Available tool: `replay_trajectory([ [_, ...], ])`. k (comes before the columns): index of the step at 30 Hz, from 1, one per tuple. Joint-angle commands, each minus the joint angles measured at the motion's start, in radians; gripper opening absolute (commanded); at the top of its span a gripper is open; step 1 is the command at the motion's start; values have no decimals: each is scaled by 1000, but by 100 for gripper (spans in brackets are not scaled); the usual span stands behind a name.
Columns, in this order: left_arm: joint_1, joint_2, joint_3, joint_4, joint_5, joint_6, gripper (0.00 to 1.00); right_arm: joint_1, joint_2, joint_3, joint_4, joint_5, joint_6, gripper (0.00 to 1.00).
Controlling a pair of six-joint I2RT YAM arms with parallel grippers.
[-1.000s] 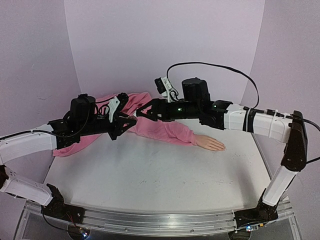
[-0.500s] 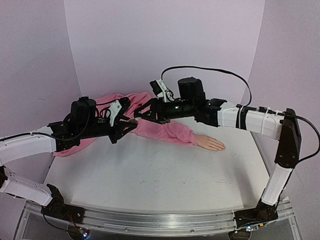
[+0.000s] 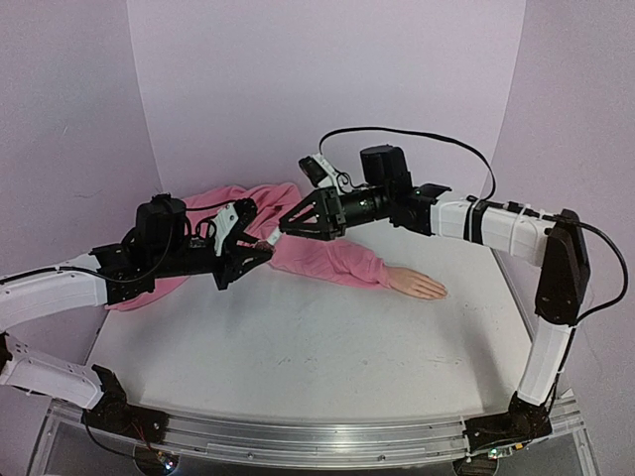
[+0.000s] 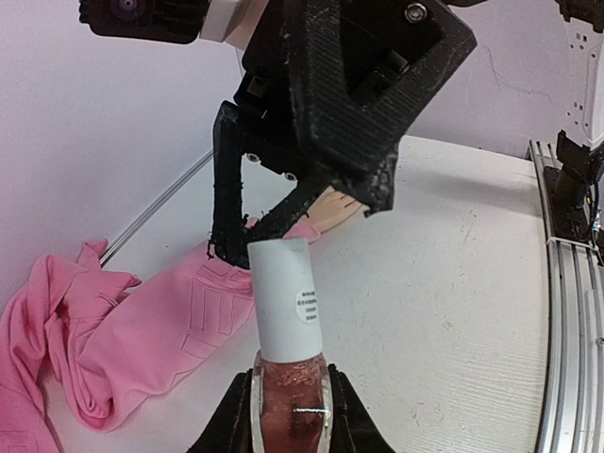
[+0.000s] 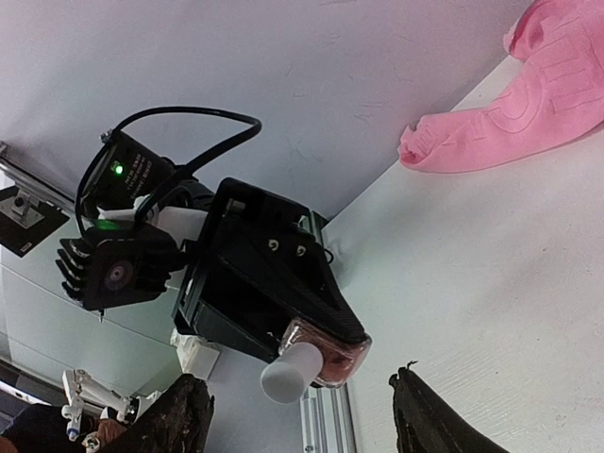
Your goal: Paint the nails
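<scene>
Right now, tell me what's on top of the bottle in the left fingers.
A pale cap tops the pinkish bottle; the open right fingers hover just beyond it. Any brush beneath the cap is hidden.

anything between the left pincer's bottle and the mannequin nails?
Yes: the open right pincer hangs just ahead of the capped bottle, directly in line with the mannequin hand; the nails sit beyond it.

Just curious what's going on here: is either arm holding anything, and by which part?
The left gripper grips a bottle by its glass body, leaving the cap free. The right gripper is open and holds nothing.
</scene>
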Motion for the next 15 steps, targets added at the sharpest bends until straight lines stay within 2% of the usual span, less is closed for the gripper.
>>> replay_trajectory([
  [1,-4,1,25,41,22,15,0,8,16,63,5,-54,-37,65],
  [15,-4,29,42,37,25,12,0,27,60,103,-42,-35,-69,42],
])
